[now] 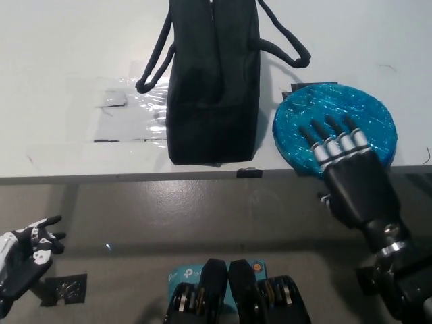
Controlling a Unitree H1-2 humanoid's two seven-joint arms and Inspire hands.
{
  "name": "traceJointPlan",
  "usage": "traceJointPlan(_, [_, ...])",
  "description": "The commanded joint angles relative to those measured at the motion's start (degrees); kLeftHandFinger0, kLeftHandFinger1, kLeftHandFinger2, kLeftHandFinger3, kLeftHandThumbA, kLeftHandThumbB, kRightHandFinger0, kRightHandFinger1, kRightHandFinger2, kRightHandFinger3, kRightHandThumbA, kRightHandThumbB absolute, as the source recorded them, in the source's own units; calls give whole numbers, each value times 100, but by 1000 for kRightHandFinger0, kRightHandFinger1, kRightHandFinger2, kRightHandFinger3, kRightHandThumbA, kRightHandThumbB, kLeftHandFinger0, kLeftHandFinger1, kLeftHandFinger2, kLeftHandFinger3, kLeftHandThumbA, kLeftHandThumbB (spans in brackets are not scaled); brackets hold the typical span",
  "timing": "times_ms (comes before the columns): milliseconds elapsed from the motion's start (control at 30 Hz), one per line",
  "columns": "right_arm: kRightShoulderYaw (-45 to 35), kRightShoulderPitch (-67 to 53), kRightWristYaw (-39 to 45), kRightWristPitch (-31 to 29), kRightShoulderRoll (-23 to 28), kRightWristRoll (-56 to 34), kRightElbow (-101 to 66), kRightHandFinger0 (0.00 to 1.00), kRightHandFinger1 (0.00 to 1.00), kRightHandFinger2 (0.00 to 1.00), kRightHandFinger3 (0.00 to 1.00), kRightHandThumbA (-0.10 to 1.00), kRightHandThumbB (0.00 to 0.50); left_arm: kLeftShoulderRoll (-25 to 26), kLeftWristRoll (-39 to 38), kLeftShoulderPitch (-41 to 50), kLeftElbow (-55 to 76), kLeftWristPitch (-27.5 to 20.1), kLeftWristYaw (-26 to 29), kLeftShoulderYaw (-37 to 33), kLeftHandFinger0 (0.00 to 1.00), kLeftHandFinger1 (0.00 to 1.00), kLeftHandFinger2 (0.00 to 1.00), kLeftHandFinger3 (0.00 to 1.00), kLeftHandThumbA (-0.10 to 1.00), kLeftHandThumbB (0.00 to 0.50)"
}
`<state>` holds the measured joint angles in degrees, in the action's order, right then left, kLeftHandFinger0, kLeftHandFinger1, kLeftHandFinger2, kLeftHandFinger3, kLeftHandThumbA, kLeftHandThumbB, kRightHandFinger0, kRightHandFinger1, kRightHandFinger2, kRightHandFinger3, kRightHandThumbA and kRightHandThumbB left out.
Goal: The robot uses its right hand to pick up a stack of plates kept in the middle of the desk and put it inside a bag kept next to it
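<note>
The round blue film-wrapped stack of plates (335, 128) lies flat at 3 o'clock of the upright black fabric bag (213, 88) on the white tabletop (67, 54). The black right hand (344, 169) reaches over its near edge, fingers spread, empty, pointing to 11. The white left hand (23, 253) rests at 7 o'clock, fingers apart.

The right hand (344, 158) covers the near part of the plates (337, 108) at the desk's (67, 54) front edge, the bag's (213, 88) top runs off the picture's upper edge, and the left hand (23, 253) is cut at the lower left.
</note>
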<state>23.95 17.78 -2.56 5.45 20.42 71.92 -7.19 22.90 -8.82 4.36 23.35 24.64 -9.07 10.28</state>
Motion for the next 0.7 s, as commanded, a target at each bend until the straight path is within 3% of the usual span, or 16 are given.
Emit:
traceJointPlan(0, [63,64,-173,-142,48,230,58,1000,1000,1000,1000,940,500,181,-71,-57,121,-48,-139,41,684,757,852,1000,-100,18])
traceJointPlan(300, [45,-158,65,58,-161,291,95,1000,1000,1000,1000,932,500,164,-106,-36,119,-86,-225,76,687,766,854,1000,-100,9])
traceJointPlan(333, [-14,-213,105,143,-211,267,54,1000,1000,1000,1000,789,500,148,-141,11,119,-133,-246,96,698,769,849,1000,-100,17])
traceJointPlan(367, [-32,-212,123,147,-215,253,52,1000,1000,1000,1000,752,500,148,-135,8,115,-135,-252,97,698,768,847,1000,-100,17])
traceJointPlan(400, [-93,-191,166,138,-193,164,45,1000,1000,1000,1000,537,500,154,-141,5,87,-145,-268,98,695,764,845,1000,-100,22])
traceJointPlan(500, [-119,-194,184,124,-204,166,41,1000,1000,1000,1000,528,500,153,-141,4,84,-147,-274,101,692,762,844,1000,-100,21])
traceJointPlan(533, [-473,89,544,494,-115,181,100,1000,1000,1000,1000,242,490,163,-127,-21,51,-225,-290,89,671,742,826,1000,-100,4])
traceJointPlan(667, [-595,107,589,453,-145,164,126,1000,1000,1000,1000,271,500,159,-116,-21,53,-238,-301,92,663,736,824,1000,-100,3])
